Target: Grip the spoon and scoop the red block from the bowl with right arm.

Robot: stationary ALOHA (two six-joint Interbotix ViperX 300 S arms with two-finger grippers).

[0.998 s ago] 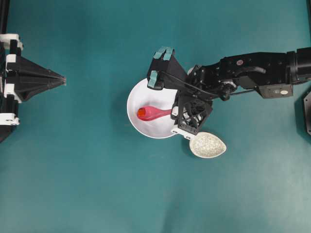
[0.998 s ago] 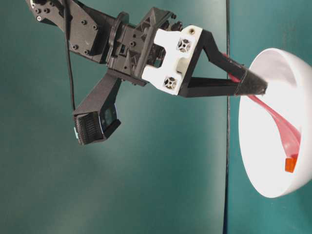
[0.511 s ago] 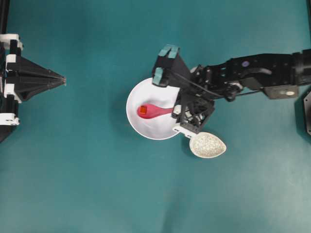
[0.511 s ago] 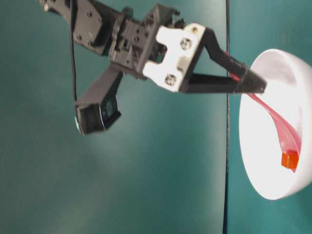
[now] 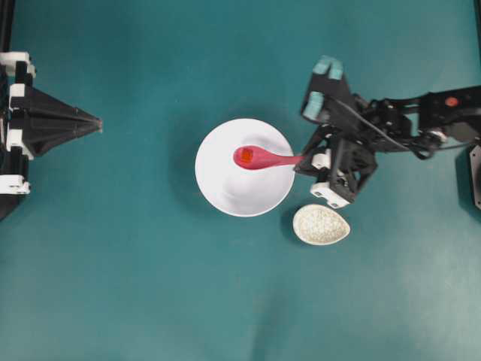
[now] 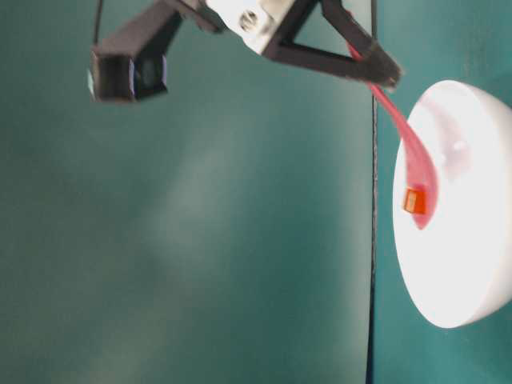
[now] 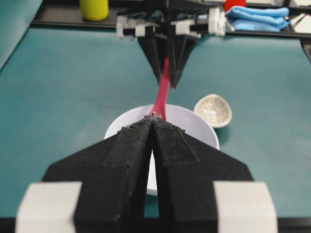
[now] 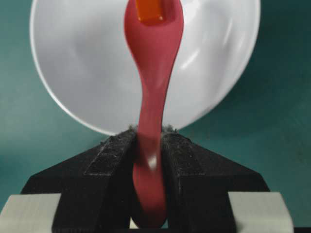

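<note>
From behind the left gripper (image 7: pixel 153 121), its two black fingers (image 7: pixel 127 160) press together, tips meeting with only a thin seam between them. Just past the tips sits the white bowl (image 7: pixel 199 128), its near rim partly hidden behind the fingers. Farther ahead, facing this gripper, the right gripper (image 7: pixel 166 80) points down toward the bowl and pinches the pink spoon (image 7: pixel 162 94), whose handle slants down from its tips toward the bowl; the scoop end is hidden behind the near fingertips. Ahead and to the right of the tips, just beside the bowl, lies a speckled beige dish (image 7: pixel 213 110). Along the far edge stand a yellow cylinder (image 7: pixel 94 8) and blue cloth (image 7: pixel 260 18).
</note>
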